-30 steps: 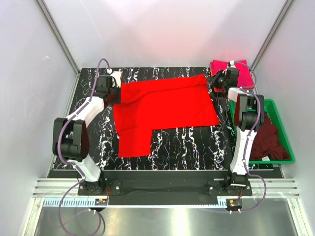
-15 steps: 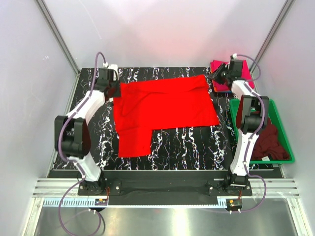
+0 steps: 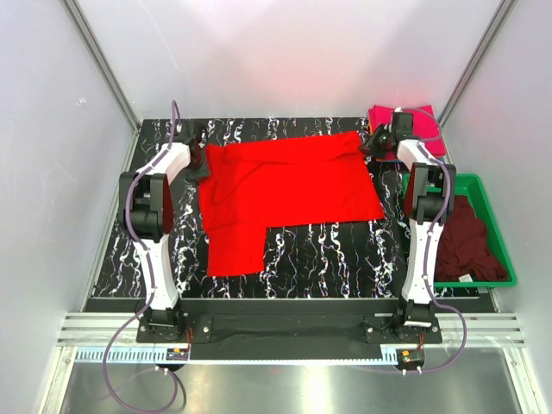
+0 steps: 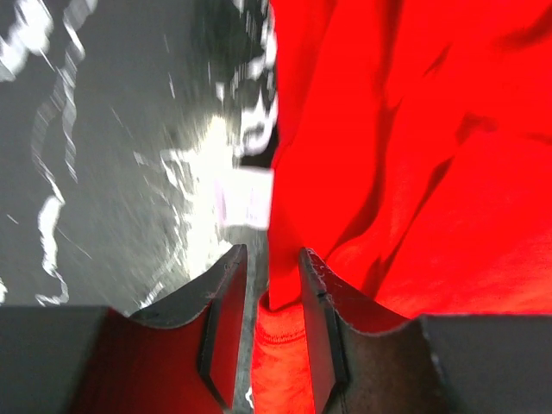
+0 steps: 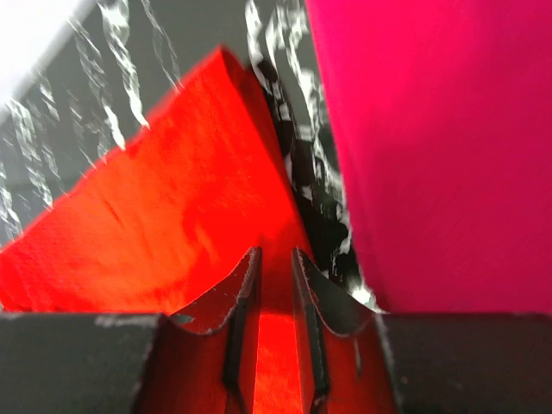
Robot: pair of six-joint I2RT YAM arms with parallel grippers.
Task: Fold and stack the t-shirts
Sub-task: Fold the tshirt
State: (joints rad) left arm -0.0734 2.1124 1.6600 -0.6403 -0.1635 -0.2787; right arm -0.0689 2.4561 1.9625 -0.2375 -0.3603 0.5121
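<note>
Lowered, left gripper (image 4: 272,254) and right gripper (image 5: 274,252) are standing narrowly open astride a bright red cloth t-shirt (image 3: 293,185); I am counting three t-shirts (image 5: 448,155).

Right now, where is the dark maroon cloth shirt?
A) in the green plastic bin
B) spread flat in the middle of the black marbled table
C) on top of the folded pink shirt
A: the dark maroon cloth shirt lies crumpled inside the green plastic bin, not spread out or stacked.
</note>
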